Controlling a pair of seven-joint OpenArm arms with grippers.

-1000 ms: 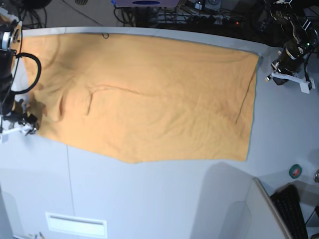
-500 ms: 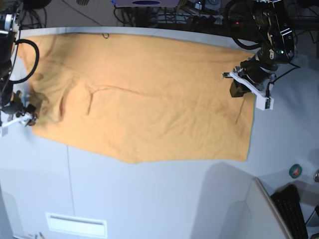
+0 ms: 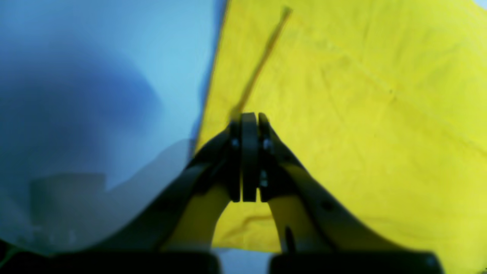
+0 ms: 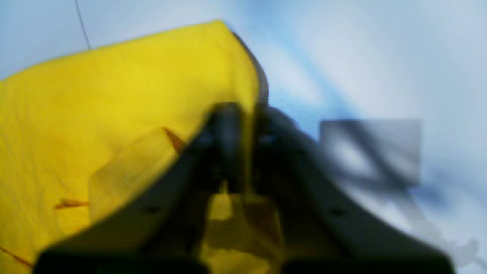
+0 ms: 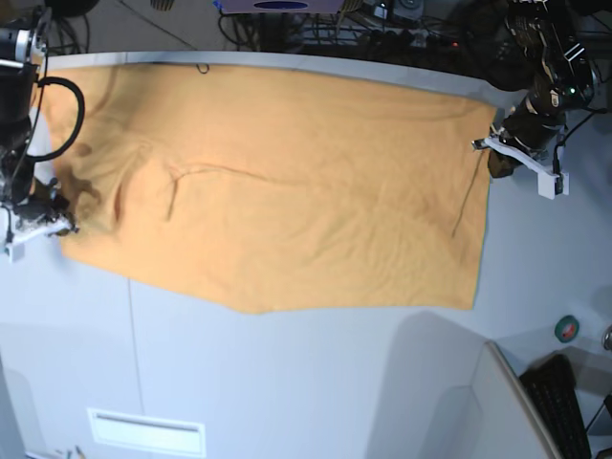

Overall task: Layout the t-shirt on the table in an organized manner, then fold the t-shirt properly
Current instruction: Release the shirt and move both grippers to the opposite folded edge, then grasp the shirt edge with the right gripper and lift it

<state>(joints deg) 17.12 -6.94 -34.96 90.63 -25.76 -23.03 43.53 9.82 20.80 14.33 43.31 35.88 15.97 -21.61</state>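
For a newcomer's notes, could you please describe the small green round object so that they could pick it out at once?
Start from the table with the t-shirt spread across it. Follow the shirt's right-hand edge in the base view down past its lower corner, towards a black keyboard. The small green round object lies just above it, the only green thing there.

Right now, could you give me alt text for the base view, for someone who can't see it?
A light-orange t-shirt lies spread, slightly wrinkled, across a white-grey table. One robot arm sits at each side edge of the cloth: the right gripper at the picture's left, the left gripper at its right.
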